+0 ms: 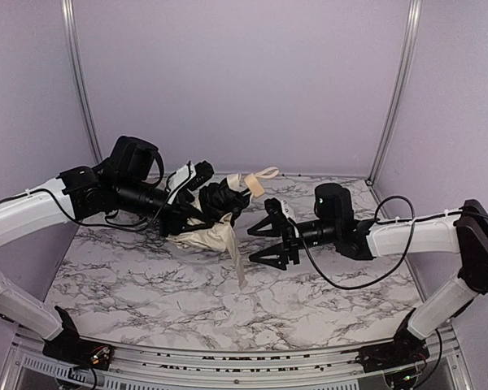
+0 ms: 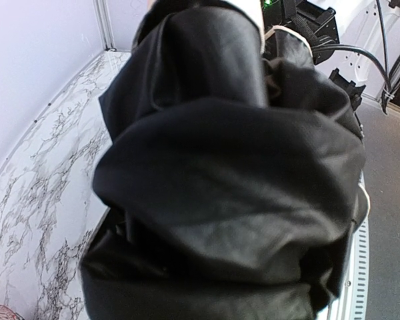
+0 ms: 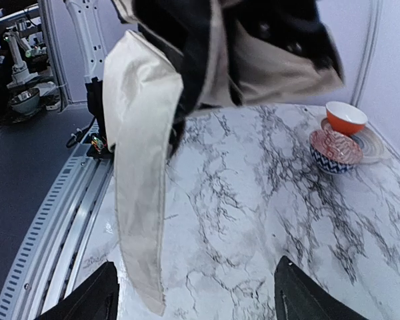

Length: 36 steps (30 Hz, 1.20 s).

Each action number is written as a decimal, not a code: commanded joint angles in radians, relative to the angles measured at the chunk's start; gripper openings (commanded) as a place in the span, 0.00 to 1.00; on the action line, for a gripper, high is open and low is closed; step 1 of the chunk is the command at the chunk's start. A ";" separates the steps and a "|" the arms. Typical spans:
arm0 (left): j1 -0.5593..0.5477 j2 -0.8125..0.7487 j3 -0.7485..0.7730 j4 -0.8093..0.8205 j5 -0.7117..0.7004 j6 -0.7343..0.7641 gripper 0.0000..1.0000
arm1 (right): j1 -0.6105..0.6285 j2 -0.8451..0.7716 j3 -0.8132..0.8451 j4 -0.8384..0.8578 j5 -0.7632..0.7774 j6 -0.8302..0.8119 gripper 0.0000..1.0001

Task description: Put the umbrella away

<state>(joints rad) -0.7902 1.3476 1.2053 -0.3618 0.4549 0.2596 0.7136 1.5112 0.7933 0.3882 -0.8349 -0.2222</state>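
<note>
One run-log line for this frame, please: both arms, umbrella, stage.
left gripper: jaws shut on umbrella, held over table | right gripper: jaws open, empty, beside umbrella | umbrella: bunched, cream flap hanging, not stowed

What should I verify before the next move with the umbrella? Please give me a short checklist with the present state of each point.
1. Left gripper grips the umbrella: ok, the bundle hangs from it above the table.
2. Right gripper open and empty: ok, jaws spread, apart from the fabric.
3. Canopy gathered: not ok, a cream flap hangs loose.
4. Left wrist view free: not ok, black fabric fills it.
5. Handle position known: cannot tell, it is hidden.
6. Bowls out of the way: ok, they stand apart from the umbrella.
</note>
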 commanded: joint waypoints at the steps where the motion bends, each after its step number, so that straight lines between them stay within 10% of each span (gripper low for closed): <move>1: -0.010 -0.020 0.071 -0.051 -0.012 0.069 0.00 | 0.050 0.047 0.085 0.017 -0.093 -0.059 0.77; 16: -0.049 -0.003 0.156 -0.094 -0.041 0.153 0.00 | 0.098 0.238 0.146 0.190 -0.159 0.039 0.75; 24: -0.052 0.005 0.170 -0.096 -0.070 0.165 0.00 | 0.103 0.261 0.143 0.191 -0.309 0.050 0.19; 31: -0.052 0.020 0.191 -0.100 -0.116 0.157 0.00 | 0.103 0.274 0.144 0.076 -0.320 0.029 0.00; 36: -0.052 0.008 0.214 -0.100 -0.054 0.151 0.00 | 0.094 0.311 0.126 -0.048 -0.058 -0.060 0.00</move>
<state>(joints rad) -0.8391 1.3708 1.3602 -0.4969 0.3504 0.4122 0.8089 1.7771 0.9085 0.4664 -1.0832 -0.2115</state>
